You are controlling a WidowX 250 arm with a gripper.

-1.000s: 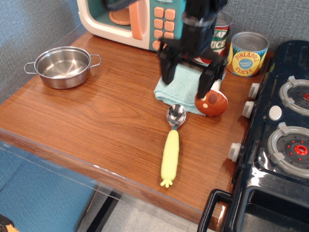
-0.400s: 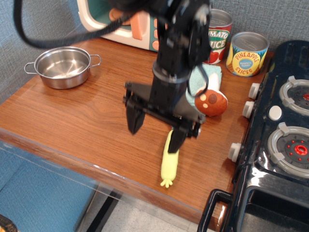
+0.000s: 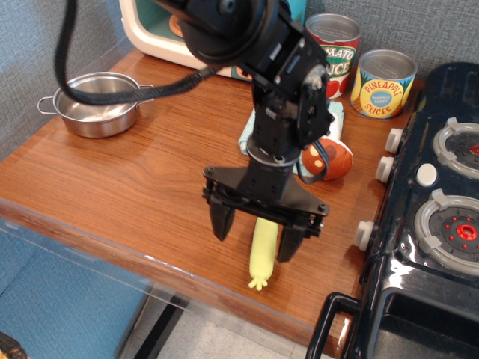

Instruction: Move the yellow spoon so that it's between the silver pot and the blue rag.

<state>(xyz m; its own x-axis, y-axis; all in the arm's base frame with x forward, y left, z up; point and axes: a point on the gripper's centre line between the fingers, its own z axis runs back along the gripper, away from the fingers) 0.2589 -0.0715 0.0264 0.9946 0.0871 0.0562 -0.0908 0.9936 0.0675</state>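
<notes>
The yellow spoon [image 3: 263, 254] lies on the wooden counter near its front edge, handle pointing at me; its silver bowl is hidden behind the gripper. My gripper [image 3: 254, 235] is open, its two fingers straddling the handle, one on each side, low over it. The silver pot [image 3: 99, 103] stands at the far left of the counter. The blue rag [image 3: 333, 120] lies behind the arm, only a small strip showing beside the cans.
A brown toy mushroom [image 3: 329, 159] lies by the rag. Two tin cans [image 3: 384, 82] stand at the back right, a toy microwave [image 3: 161, 30] at the back. A black toy stove [image 3: 441, 202] borders the right. The counter's front edge [image 3: 150, 258] is close to the spoon.
The arm has come forward and down from over the rag to the spoon's handle. The fingers now straddle the handle. The spoon has not moved.
</notes>
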